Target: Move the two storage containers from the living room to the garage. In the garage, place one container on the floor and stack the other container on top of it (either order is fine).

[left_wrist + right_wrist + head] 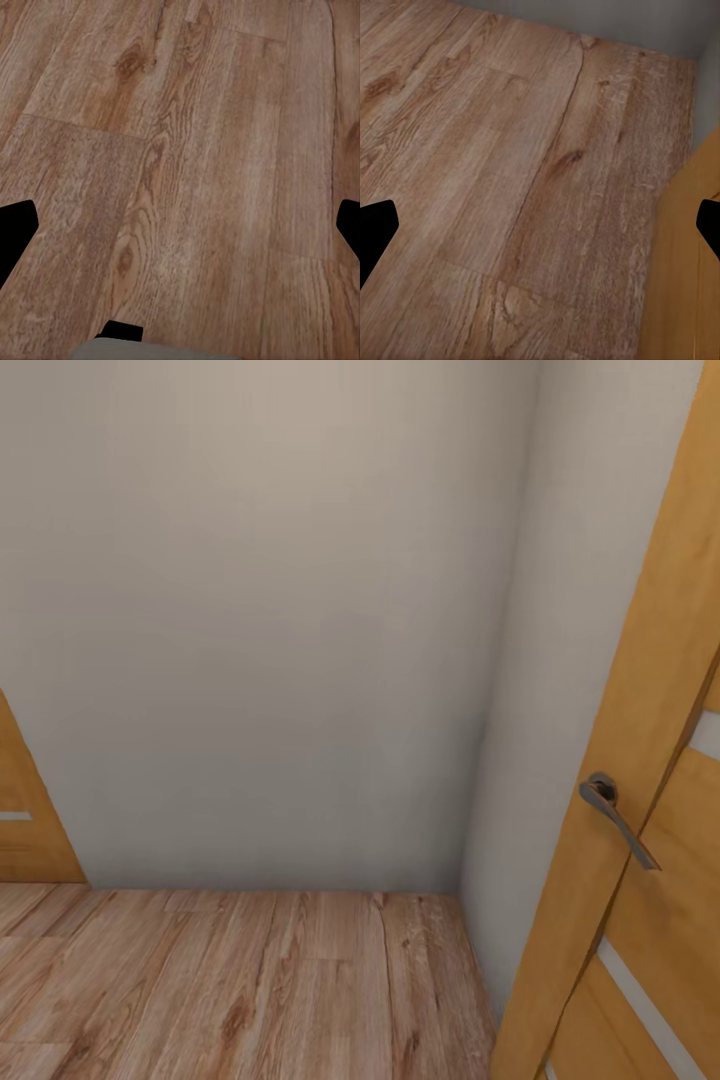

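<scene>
Three cameras in a room corner

The head camera looks forward and down at a beige wall, a wooden door at right. Both wrist cameras face down, close over the same wood plank floor; the right also catches the door's edge.

Wall: beige wall, plain, meeting a second wall face at an inside corner to the right of centre.
Flooring: wood plank floor, light brown, grain and knots visible; also seen in both wrist views.
Right door: light wooden door, with pale inset strips.
Handle: grey lever handle, angled downward.
Left door: second wooden door, partly in frame.
</scene>
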